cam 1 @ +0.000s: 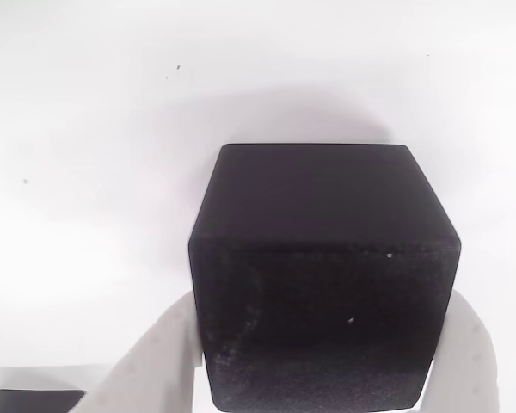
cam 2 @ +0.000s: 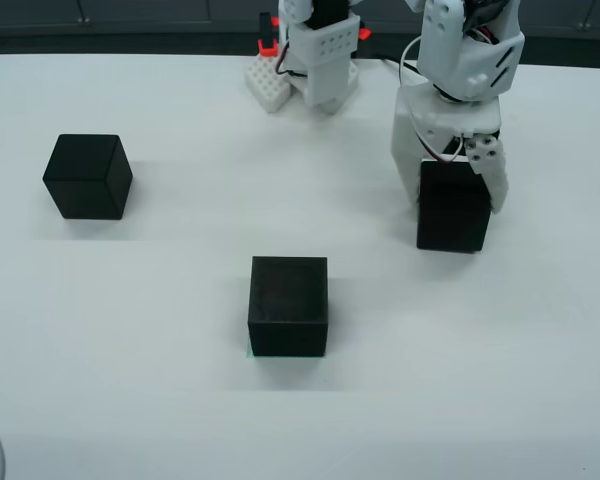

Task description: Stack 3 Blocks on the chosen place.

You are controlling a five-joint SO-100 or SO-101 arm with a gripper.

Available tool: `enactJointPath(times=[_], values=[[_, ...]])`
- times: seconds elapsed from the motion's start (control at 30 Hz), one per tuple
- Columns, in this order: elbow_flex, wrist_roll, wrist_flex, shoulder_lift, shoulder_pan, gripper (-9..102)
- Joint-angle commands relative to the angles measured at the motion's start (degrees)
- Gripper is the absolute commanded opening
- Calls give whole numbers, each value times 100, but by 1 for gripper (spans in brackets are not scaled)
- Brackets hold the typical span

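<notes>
White bench [cam 2: 160, 400], broad, smooth, faintly glossy, carrying everything; a few dark specks visible in the gripper-mounted view.

White plastic arm [cam 2: 460, 60] at the far right of the overhead view, hard moulded shells, wires showing; a second white bracket with red parts [cam 2: 315, 55] beside it at the back edge.

Three blocks, matte black cubes, alike in size, edges slightly rounded. Surfaces finely grained, dusted with pale flecks close up. Probably light and stiff, perhaps foam or printed plastic; not fragile by the look. Matte skin likely to grip well rather than slip.

Held block [cam 2: 452, 215] under the arm, right of centre in the overhead view, lower edge at or just above the bench; hard to tell which. Same block [cam 1: 322, 275] close up in the gripper-mounted view.

End effector [cam 2: 458, 190] clamped on that block, white fingers [cam 1: 150, 361] pressed flat against two opposite side faces. Sensible hold: mid-height on parallel faces, square on, so no twist on release.

Centre block [cam 2: 288, 305] sitting on the chosen place [cam 2: 250, 352], a sliver of green peeking out at its lower left corner. Flat top, a fair landing face for the next cube.

Third block [cam 2: 87, 177] well apart at the left, set nearly square to the camera; fingers to be squared to its faces before any grasp.
</notes>
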Motion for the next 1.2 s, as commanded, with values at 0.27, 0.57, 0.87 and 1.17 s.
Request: enactJointPath(times=[0.27, 0.57, 0.87, 1.17], values=[[-659, -624, 580, 1020, 800, 23], [-984, -1661, 976, 1688, 1846, 23], [-1195, -2856, 1125, 2039, 2962, 23], [-2065, -3832, 1011, 1072, 3867, 23]])
